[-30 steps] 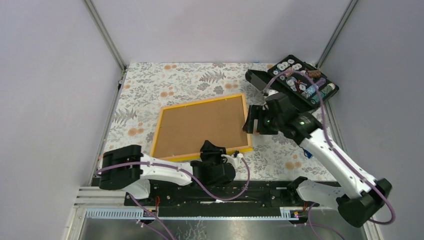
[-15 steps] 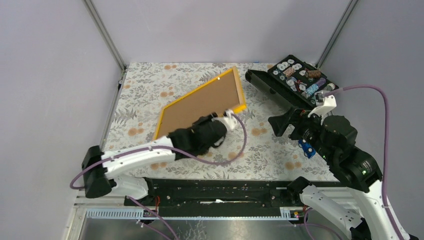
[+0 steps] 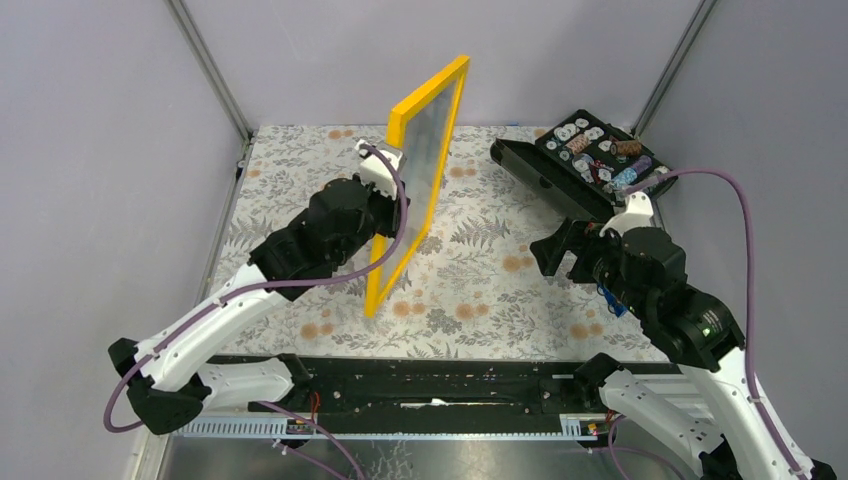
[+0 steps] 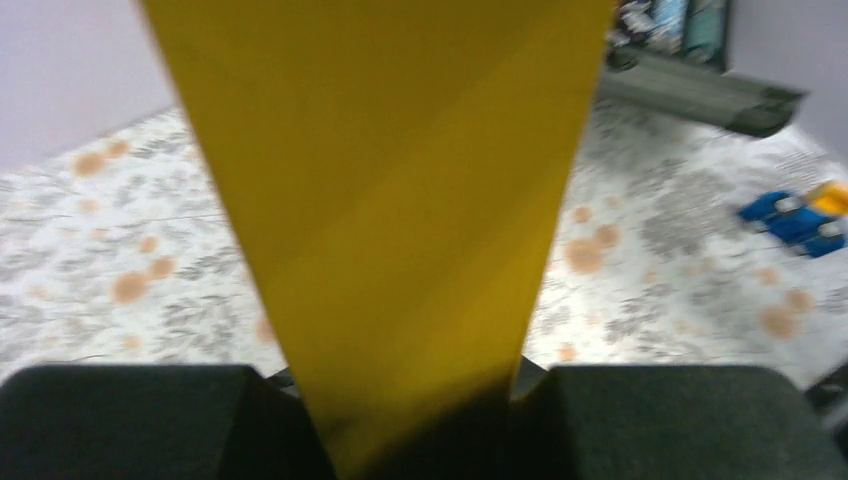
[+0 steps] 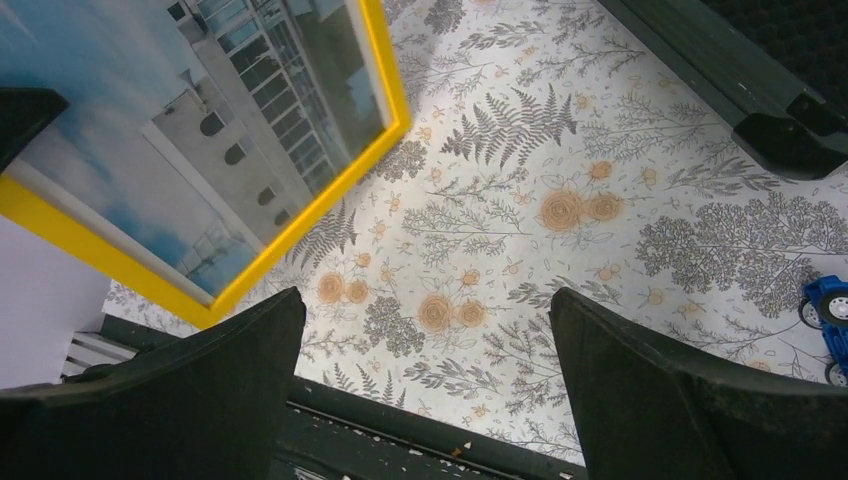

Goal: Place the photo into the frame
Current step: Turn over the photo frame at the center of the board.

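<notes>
The left gripper (image 3: 395, 212) and right gripper (image 3: 561, 252) are black, on white-and-black arms (image 3: 230, 303) trailing purple cables (image 3: 746, 230).

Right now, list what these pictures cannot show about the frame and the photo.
- Top view: photo seen almost edge-on in the upright frame; its image is unreadable.
- Left wrist: blurred frame edge fills the middle of the view, hiding the photo and where the left gripper clamps.
- Right wrist: frame cut off at top and left; its back hidden.
</notes>
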Tool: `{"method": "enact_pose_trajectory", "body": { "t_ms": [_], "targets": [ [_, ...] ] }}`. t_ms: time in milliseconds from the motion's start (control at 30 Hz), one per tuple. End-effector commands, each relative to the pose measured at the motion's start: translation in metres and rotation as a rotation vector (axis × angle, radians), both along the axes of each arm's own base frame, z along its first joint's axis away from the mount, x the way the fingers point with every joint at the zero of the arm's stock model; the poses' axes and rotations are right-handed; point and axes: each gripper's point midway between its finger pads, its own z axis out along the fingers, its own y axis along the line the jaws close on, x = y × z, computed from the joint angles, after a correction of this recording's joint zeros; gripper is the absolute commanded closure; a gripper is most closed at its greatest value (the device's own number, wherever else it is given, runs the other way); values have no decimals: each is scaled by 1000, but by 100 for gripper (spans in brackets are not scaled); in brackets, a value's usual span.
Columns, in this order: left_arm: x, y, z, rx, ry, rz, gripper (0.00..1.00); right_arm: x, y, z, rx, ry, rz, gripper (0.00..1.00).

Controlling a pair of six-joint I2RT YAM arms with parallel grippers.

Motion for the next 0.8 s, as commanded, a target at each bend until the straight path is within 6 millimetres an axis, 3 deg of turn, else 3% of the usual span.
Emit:
{"method": "enact_pose_trajectory", "body": {
  "t_ms": [0, 267, 467, 600, 767],
  "targets": [
    [-4, -14, 53, -375, 52, -50, 100, 7, 0, -5, 1, 11, -29, 0],
    [36, 37, 21, -689, 226, 60, 100, 5, 1, -9, 9, 19, -26, 0],
    [56, 108, -15, -871, 252, 213, 100, 4, 2, -17, 7, 39, -22, 0],
    [58, 151, -48, -1024, 257, 315, 100, 5, 4, -23, 4, 57, -18, 0],
    [59, 185, -82, -1118, 254, 460, 100, 6, 6, -27, 2, 66, -14, 0]
  ]
}}
